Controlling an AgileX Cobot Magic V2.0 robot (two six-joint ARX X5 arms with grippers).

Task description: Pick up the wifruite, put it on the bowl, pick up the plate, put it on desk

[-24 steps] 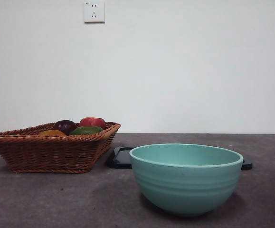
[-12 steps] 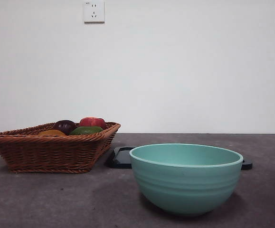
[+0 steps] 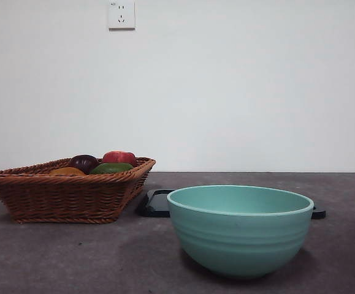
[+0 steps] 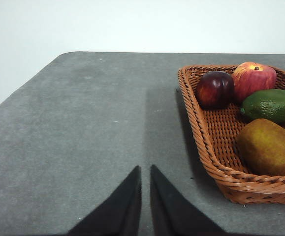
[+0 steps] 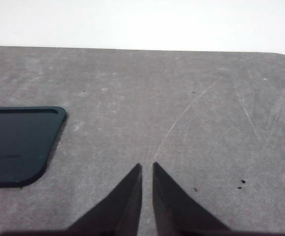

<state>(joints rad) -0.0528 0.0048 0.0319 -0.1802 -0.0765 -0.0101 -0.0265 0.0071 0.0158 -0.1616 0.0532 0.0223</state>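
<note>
My left claw [image 4: 145, 196] hangs over the bare desk [image 4: 83, 128], its two black jaws almost together and holding nothing. Just beside it sits the brown basket [image 4: 206, 152]. The wifruite [image 4: 268, 146] lies in the near end of the basket, on its side, with its long way running along the basket toward the green fruit [image 4: 270, 104]. Past that are a dark purple fruit [image 4: 215, 89] and a red apple [image 4: 253, 78].

My right claw [image 5: 146, 194] also hangs low over the desk, jaws almost together, empty. A flat black plate [image 5: 16, 145] lies near it.

From the front, the mint-green bowl [image 3: 240, 236] stands upright and close, with the plate behind it and the basket off to one side. Neither arm shows there.
</note>
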